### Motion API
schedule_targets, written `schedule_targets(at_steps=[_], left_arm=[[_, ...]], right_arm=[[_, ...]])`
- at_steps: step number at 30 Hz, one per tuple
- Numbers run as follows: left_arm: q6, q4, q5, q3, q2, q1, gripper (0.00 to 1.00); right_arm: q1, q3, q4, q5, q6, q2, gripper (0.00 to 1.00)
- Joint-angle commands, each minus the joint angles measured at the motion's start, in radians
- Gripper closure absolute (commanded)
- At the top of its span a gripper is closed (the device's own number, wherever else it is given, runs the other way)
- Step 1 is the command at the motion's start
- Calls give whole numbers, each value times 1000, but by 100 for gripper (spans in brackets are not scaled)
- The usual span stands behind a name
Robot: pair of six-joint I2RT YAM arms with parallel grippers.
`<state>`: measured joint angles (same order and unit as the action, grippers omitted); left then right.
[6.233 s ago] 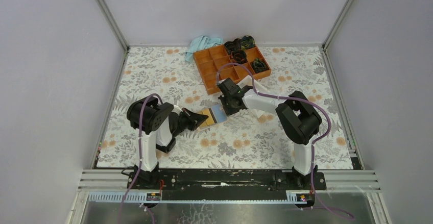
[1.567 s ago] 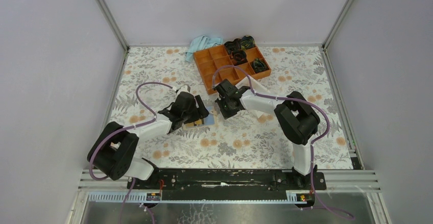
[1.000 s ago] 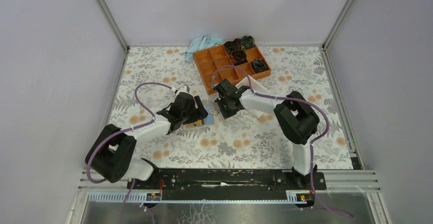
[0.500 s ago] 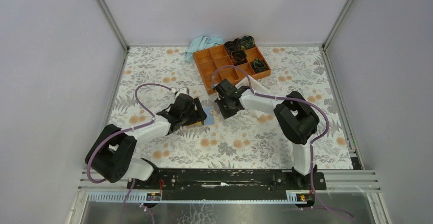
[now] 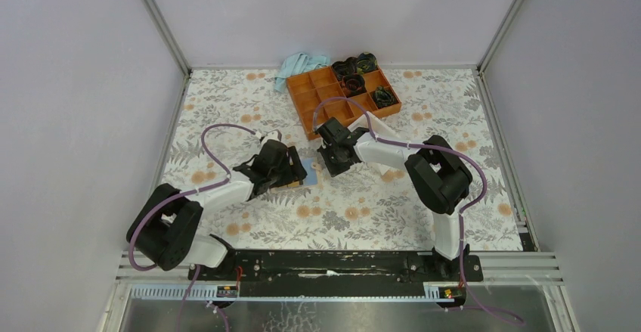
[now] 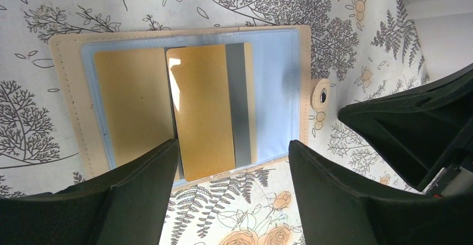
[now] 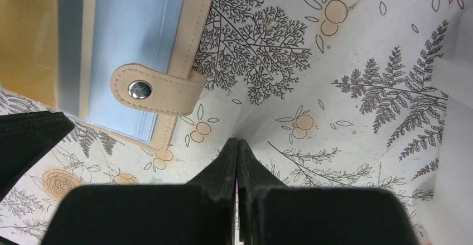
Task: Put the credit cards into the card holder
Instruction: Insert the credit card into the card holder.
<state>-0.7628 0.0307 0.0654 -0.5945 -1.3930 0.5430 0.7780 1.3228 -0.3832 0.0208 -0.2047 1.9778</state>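
The card holder (image 6: 279, 83) lies open and flat on the floral table, tan outside with a pale blue lining and a snap tab (image 7: 148, 91). A gold credit card (image 6: 201, 116) with a grey stripe rests across its middle, its lower edge lying just inside the holder's. Another gold face (image 6: 131, 105) fills the left half. My left gripper (image 6: 234, 192) hovers open just off the holder's near edge, fingers (image 6: 128, 197) straddling the card's end without touching it. My right gripper (image 7: 237, 147) is shut and empty, beside the tab. From above, both grippers (image 5: 291, 167) (image 5: 332, 159) flank the holder (image 5: 305, 176).
An orange compartment tray (image 5: 314, 109) holding dark coiled items stands at the back, just behind the right gripper. A light blue cloth (image 5: 298, 64) lies at its far left corner. Grey walls enclose the table on three sides.
The left gripper has turned, covering a bit more of the holder. The right arm has stayed put and its jaws are still shut, while the left jaws have opened.
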Motion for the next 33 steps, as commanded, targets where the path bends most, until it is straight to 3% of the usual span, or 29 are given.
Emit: schedule_targets(at_steps=[1, 20, 33], left_arm=[[14, 8, 17, -21, -20, 21, 21], [14, -25, 70, -31, -35, 38, 20], [15, -69, 28, -29, -44, 38, 21]], right_arm=[[15, 18, -15, 27, 12, 21, 100], [19, 43, -10, 45, 9, 39, 100], [30, 70, -11, 53, 3, 70, 100]])
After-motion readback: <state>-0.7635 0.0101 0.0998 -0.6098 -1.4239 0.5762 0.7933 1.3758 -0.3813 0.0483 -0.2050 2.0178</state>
